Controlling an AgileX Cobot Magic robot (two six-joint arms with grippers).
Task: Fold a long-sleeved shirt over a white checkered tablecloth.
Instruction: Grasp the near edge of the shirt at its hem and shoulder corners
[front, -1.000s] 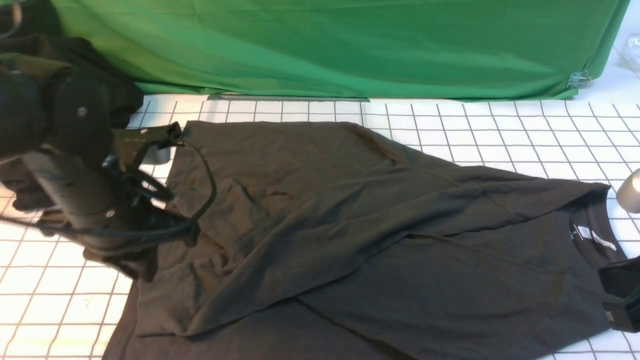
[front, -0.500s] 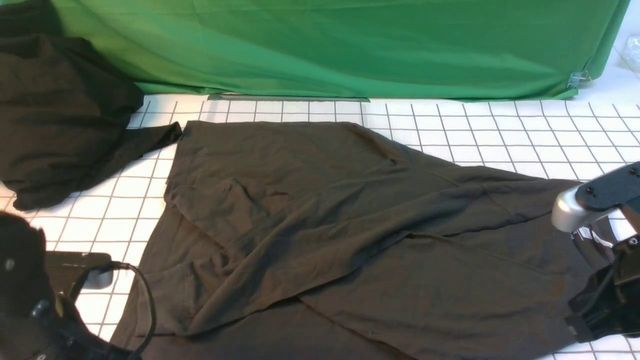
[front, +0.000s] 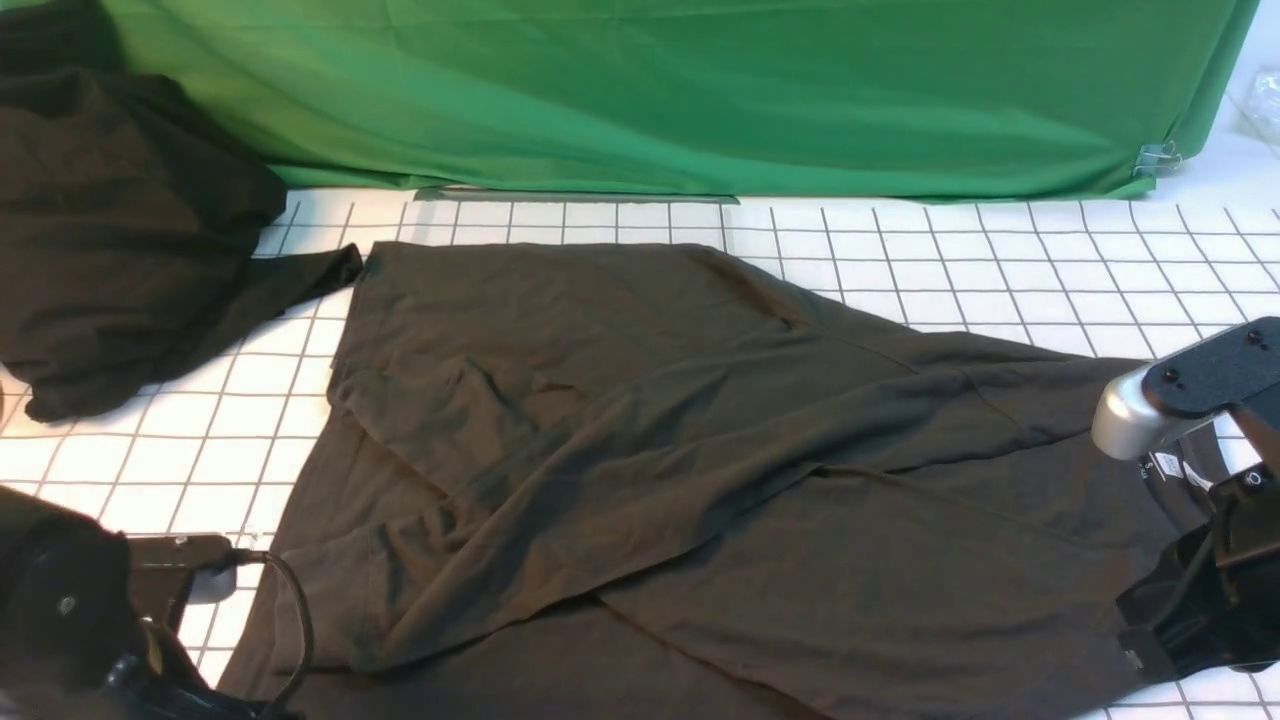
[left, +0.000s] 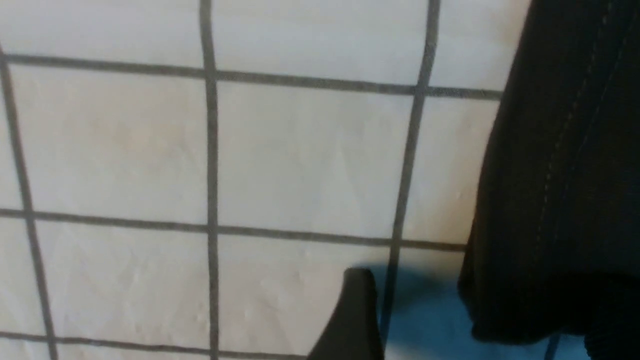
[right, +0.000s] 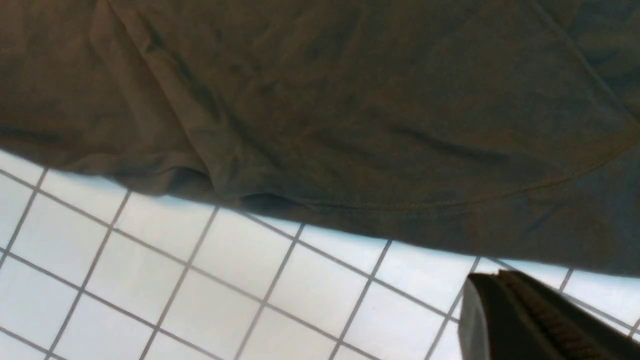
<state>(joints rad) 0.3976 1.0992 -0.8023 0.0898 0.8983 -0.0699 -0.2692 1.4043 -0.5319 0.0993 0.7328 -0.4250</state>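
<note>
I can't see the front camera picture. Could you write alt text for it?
A dark long-sleeved shirt lies partly folded and wrinkled on a white checkered tablecloth, with a green backdrop behind. A black garment heap sits far left; the robot's left arm and right arm show low at either side.

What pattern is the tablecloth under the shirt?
The tablecloth is white with a thin dark grey grid of squares; clearest in the left wrist view.

No wording can be read; the white neck label (front: 1168, 466) in the shirt (front: 700, 450) is too small.
</note>
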